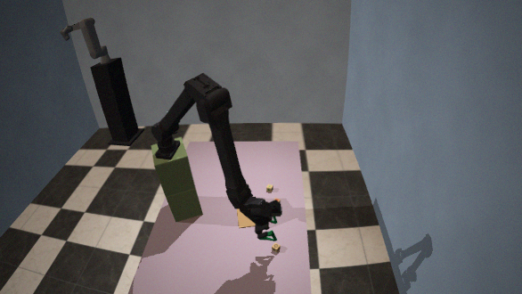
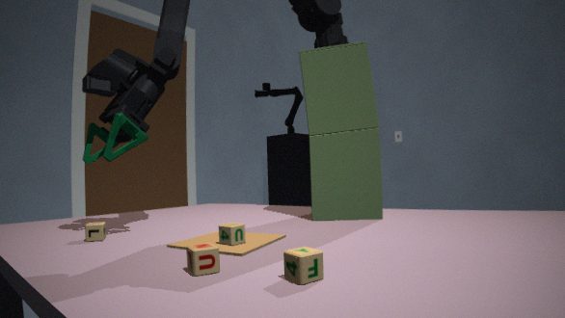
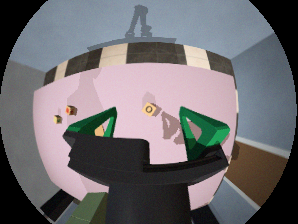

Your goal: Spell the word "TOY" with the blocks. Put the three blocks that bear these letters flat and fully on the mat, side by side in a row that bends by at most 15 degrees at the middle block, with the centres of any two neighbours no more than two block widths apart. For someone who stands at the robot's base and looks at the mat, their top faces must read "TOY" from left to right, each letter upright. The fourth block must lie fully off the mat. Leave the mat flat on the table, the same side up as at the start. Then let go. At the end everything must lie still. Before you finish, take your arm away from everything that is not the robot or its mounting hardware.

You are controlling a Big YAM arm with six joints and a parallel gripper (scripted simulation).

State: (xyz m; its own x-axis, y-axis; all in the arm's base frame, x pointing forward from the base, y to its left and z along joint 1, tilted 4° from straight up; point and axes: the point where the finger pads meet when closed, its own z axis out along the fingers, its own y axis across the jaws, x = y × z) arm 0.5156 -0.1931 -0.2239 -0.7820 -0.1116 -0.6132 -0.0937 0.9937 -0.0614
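My gripper (image 1: 266,228) is open and empty. It hangs well above the pink table (image 1: 232,223), with its green fingers (image 2: 113,140) spread. It is between the tan mat (image 2: 225,246) and a lone block (image 1: 276,248). That block shows a dark letter on its side in the exterior view (image 2: 95,231), and in the wrist view (image 3: 150,110) it lies between the fingertips, far below. One block (image 2: 231,233) sits on the mat. A block with a red letter (image 2: 202,259) and a block with a green F (image 2: 303,265) lie off the mat. The top letters are too small to read.
The green pedestal (image 1: 175,183) carrying my arm stands at the table's left side. A second arm on a black column (image 1: 113,98) stands in the far corner. The table's edge runs close to the lone block (image 1: 307,249).
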